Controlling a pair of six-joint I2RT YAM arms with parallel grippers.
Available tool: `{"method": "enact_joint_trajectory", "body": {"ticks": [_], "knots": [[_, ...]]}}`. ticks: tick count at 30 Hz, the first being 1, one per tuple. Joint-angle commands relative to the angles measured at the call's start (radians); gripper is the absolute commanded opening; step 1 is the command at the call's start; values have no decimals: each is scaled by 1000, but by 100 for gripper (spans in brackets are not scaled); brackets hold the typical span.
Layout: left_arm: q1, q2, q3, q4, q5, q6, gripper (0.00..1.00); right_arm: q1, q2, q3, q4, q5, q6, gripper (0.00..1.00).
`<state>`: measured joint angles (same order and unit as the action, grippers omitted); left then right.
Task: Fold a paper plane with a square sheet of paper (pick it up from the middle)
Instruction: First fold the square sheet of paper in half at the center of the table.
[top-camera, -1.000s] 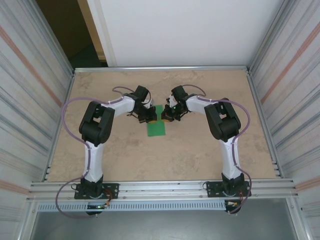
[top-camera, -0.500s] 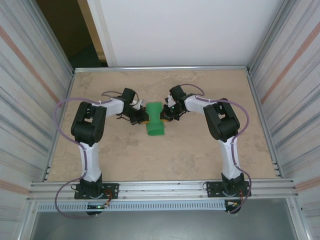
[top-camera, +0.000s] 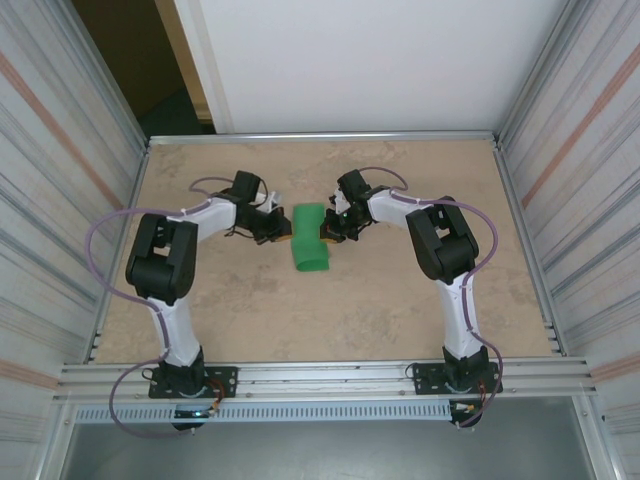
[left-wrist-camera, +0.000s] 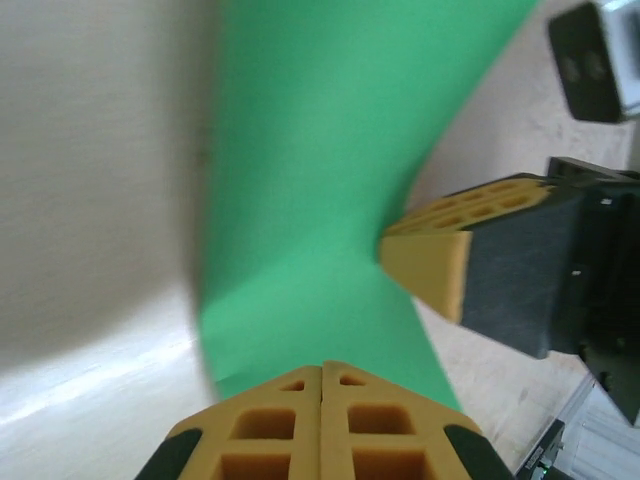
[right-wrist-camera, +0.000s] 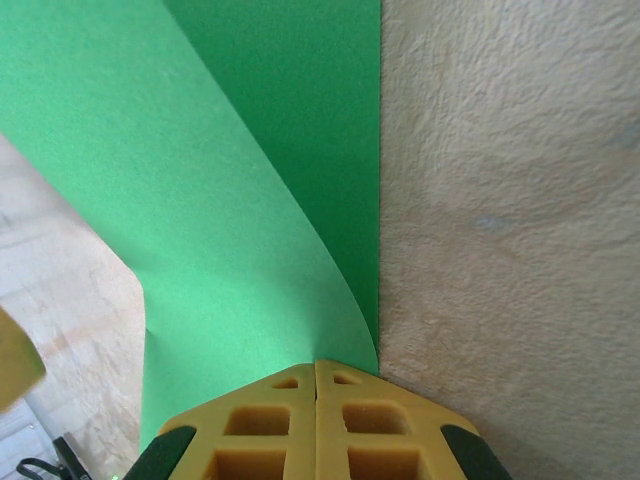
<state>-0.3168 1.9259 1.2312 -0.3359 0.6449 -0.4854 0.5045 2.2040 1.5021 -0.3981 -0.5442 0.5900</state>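
The top external camera looks down from above and behind the arm bases, taking in the whole table (top-camera: 330, 310). The 2 wrist cameras sit very close, sighting past the left gripper (left-wrist-camera: 321, 368) and right gripper (right-wrist-camera: 316, 365) from opposite sides onto the square sheet of paper (top-camera: 309, 238), shared by all 3 views.

1. The middle of the desk (top-camera: 330, 310) is blocked. The left pincer (top-camera: 283, 228) and right pincer (top-camera: 327, 232) face each other, jaws closed, the left empty, the right on one edge of the square sheet of paper (top-camera: 310, 240), which arches up between them.
2. The left arm (top-camera: 160, 262) and right arm (top-camera: 440, 242) bow outward, narrowing the lanes beside the side walls (top-camera: 70, 200).
3. Between the arms, the near half of the desk is open to passage.
4. The far strip before the back wall (top-camera: 370, 70) is also open.
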Motion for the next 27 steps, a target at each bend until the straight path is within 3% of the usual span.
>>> {"method": "enact_joint_trajectory", "body": {"ticks": [1, 7, 18, 27], "knots": [[-36, 56, 56, 29, 27, -30, 3, 14, 137, -82, -191, 227, -18, 0], [-30, 127, 60, 74, 2, -15, 2, 15, 137, -83, -198, 225, -34, 0], [129, 92, -65, 164, -47, -42, 1, 11, 131, -99, -200, 232, -71, 0], [18, 12, -79, 318, -17, -113, 1, 11, 137, -95, -199, 227, -67, 0]]}}
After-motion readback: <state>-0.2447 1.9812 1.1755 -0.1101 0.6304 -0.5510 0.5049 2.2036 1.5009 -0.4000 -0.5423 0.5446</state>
